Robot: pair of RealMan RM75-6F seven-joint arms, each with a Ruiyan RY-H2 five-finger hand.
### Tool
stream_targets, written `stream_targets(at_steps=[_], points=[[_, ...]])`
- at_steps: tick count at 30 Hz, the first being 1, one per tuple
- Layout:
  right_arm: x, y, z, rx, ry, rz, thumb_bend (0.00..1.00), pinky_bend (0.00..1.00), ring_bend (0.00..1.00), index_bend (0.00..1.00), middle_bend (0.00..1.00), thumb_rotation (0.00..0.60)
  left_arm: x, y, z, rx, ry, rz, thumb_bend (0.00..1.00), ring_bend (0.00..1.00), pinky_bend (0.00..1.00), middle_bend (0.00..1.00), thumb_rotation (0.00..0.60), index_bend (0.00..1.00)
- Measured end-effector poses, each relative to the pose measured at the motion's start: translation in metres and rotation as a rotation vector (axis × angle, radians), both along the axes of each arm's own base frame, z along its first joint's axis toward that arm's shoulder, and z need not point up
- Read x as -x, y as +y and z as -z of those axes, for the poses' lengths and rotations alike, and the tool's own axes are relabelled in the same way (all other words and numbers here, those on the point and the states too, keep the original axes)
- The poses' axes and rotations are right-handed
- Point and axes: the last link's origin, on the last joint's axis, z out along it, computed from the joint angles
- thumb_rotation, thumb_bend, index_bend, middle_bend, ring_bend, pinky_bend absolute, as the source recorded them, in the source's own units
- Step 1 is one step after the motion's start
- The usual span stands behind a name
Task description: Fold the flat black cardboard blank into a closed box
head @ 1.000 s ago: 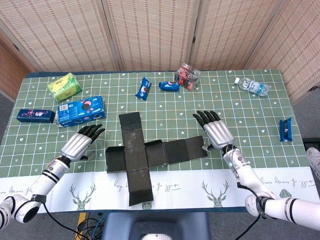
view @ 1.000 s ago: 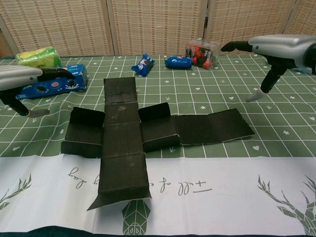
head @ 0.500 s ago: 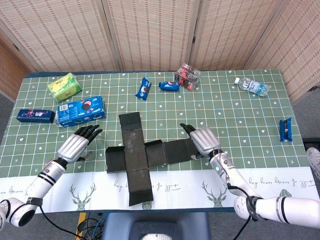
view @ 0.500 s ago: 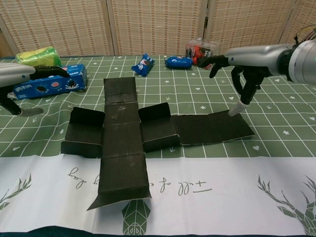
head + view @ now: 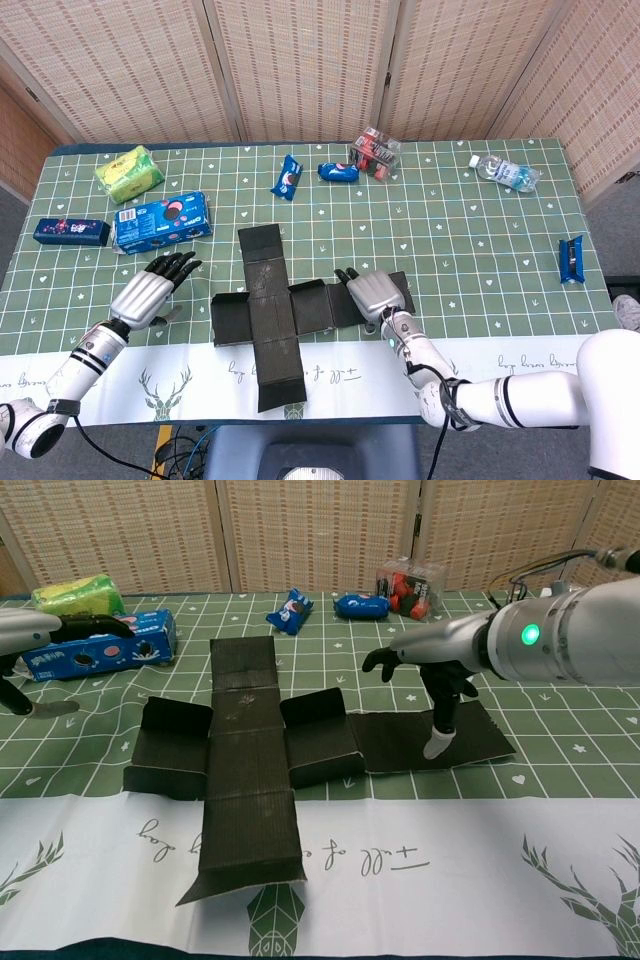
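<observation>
The flat black cardboard blank (image 5: 268, 310) lies cross-shaped at the table's front middle, its side flaps slightly raised (image 5: 318, 735). My right hand (image 5: 375, 292) hovers palm-down with fingers spread over the blank's long right strip (image 5: 470, 735). In the chest view the right hand (image 5: 440, 650) has one fingertip (image 5: 436, 746) pointing down onto that strip, and it holds nothing. My left hand (image 5: 148, 291) is open with fingers apart above the tablecloth, left of the blank and clear of it; it shows at the chest view's left edge (image 5: 40, 630).
Left of the blank are an Oreo box (image 5: 162, 221), a green packet (image 5: 129, 172) and a small blue box (image 5: 70, 231). Behind it lie two blue snack packs (image 5: 287, 176) (image 5: 338, 172) and a red-black pack (image 5: 376, 152). A water bottle (image 5: 505, 173) and a blue packet (image 5: 571, 259) lie at the right.
My right hand has swept left from beside the blank's right end to over its right strip, a fingertip coming down on it. The left hand drew back slightly leftward.
</observation>
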Motion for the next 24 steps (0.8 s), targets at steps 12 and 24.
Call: stream_targets(at_steps=[12, 24], points=[[-0.007, -0.011, 0.025, -0.003, 0.061, 0.019, 0.01, 0.69, 0.57, 0.05, 0.10, 0.600, 0.006, -0.002, -0.002, 0.003, 0.000, -0.009, 0.36, 0.00, 0.10, 0.00, 0.600, 0.00], [-0.017, -0.013, 0.047, -0.028, 0.121, 0.004, 0.01, 0.69, 0.57, 0.05, 0.10, 0.600, 0.009, -0.003, -0.001, 0.011, -0.008, -0.018, 0.35, 0.00, 0.10, 0.00, 0.600, 0.00]])
